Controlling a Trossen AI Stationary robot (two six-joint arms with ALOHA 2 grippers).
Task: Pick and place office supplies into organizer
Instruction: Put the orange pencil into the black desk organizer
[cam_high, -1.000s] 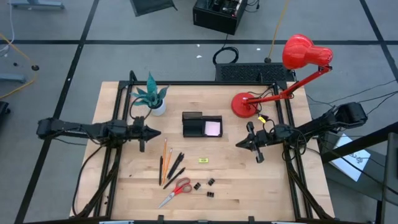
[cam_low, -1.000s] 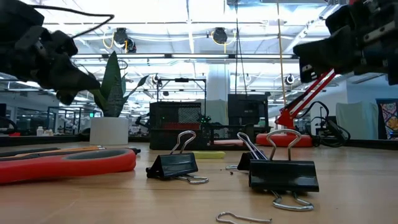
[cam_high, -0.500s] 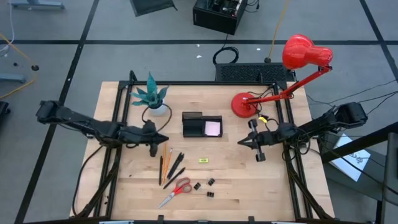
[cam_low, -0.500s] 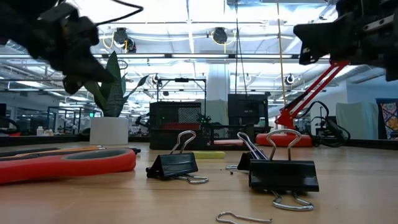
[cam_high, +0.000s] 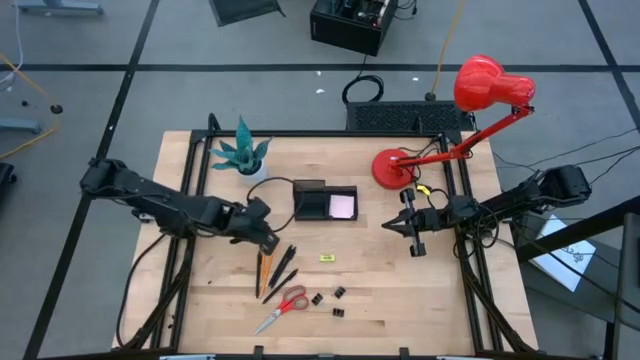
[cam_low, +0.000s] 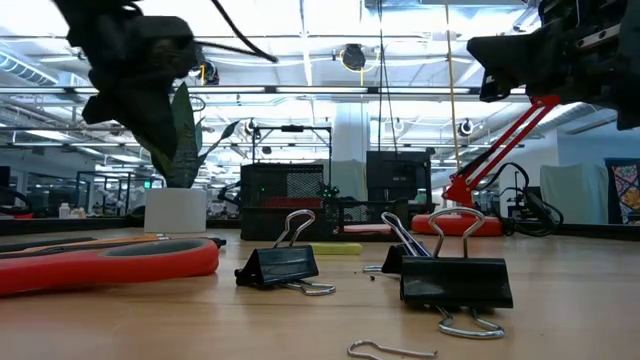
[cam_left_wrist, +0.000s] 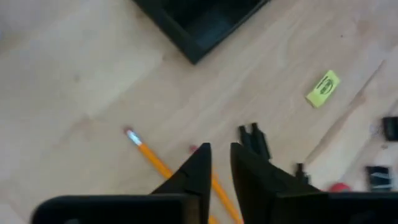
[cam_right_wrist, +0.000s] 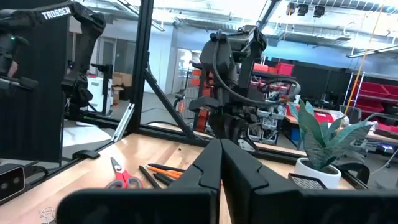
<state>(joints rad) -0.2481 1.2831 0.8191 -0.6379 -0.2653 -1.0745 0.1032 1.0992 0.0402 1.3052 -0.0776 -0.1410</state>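
The black organizer (cam_high: 311, 188) stands mid-table with a pale pink sticky-note pad (cam_high: 342, 206) in its right compartment. In front of it lie orange pencils (cam_high: 259, 270), black pens (cam_high: 284, 268), a small yellow piece (cam_high: 327, 258), red-handled scissors (cam_high: 285, 303) and black binder clips (cam_high: 339, 292). My left gripper (cam_high: 268, 243) hangs over the pencils' far ends, pointing steeply down. In the left wrist view its fingers (cam_left_wrist: 221, 154) stand a little apart above a pencil (cam_left_wrist: 146, 149) and hold nothing. My right gripper (cam_high: 386, 227) is shut, raised at the right, right of the organizer.
A potted teal plant (cam_high: 243, 155) stands at the far left and a red desk lamp (cam_high: 400, 165) at the far right. A black keyboard (cam_high: 410, 117) lies behind the table. Black frame rails (cam_high: 190, 200) run along the left and right sides.
My left gripper has swung from the left rail toward the table's middle and near edge, tipping from about level to steeply down over the pencils. The supplies have not moved.
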